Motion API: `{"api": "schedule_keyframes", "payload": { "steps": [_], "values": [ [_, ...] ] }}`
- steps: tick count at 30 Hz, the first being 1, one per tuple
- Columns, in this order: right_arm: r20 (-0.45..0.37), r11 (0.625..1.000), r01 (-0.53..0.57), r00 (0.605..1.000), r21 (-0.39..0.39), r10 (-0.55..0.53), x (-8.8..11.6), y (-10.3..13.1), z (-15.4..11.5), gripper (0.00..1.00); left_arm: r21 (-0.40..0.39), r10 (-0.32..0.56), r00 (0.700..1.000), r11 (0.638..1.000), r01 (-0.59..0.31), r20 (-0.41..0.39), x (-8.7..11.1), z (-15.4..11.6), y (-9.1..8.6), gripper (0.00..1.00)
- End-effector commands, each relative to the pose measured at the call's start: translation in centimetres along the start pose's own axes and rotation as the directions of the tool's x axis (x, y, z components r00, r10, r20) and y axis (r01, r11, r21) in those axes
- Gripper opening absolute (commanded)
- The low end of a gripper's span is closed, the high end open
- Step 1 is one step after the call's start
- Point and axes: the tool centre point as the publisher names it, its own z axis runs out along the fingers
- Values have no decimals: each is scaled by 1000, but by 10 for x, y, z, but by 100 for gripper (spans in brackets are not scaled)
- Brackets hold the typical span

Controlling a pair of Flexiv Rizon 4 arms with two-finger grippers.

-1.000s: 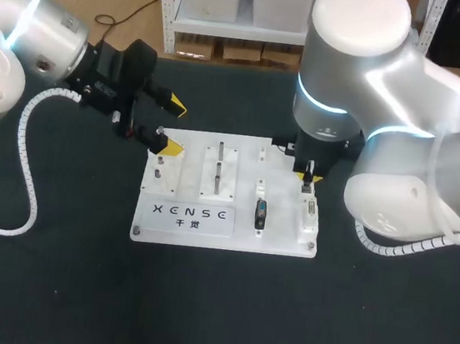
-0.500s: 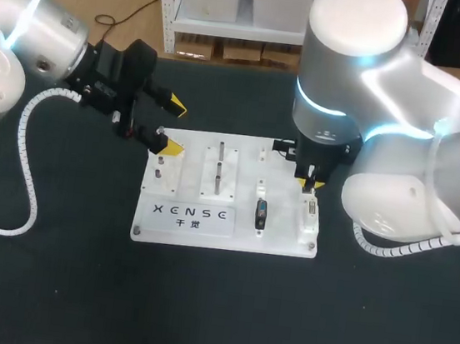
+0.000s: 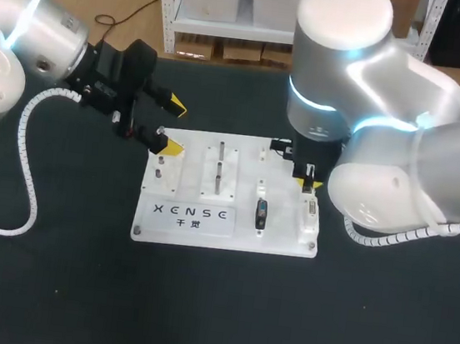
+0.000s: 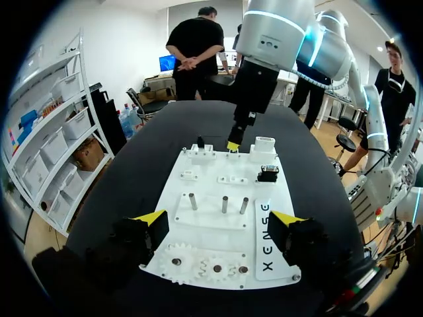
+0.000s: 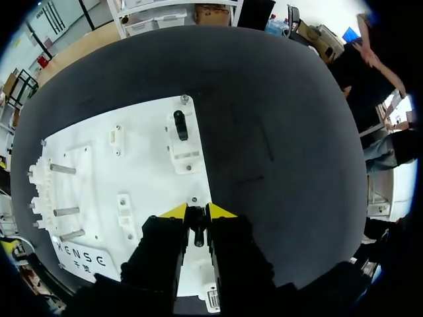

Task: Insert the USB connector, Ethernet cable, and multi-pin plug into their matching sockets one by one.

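Note:
A white socket board lies mid-table. My right gripper hangs over its right side, just behind a white socket block. In the right wrist view the yellow tips stand close together, shut on a small black connector; which plug it is I cannot tell. Another black plug stands in a holder left of that block, also seen in the left wrist view as a black plug. My left gripper is open above the board's far left corner, its fingers wide and holding nothing.
Upright metal pegs stand on the board's middle, and white gears sit at its left end, under my left gripper. A white coiled hose from my left arm lies on the dark table at the left.
The right arm's upper joints have swung a little to the left. Its gripper has stayed over the same spot on the board. The left arm has not moved.

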Motion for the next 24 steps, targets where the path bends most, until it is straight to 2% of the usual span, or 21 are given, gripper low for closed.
{"api": "schedule_keyframes", "payload": {
  "steps": [1,2,6,12,24],
  "values": [
    [51,1000,-10,999,-10,11,-3,1,-7,66,-1,3,1000,1000,-3,5,2,1,1,100],
    [62,1000,-9,998,-22,10,-5,3,-13,100,-1,3,1000,1000,-3,5,2,1,1,100],
    [99,998,4,995,-55,1,-10,14,-36,100,-1,3,1000,1000,-3,5,2,1,1,100],
    [96,996,32,995,-83,-24,-2,31,-57,100,-1,3,1000,1000,-3,5,2,1,1,100],
    [10,991,94,996,-94,-93,51,62,-60,100,-1,3,1000,1000,-3,5,2,1,1,100]
  ]
}}
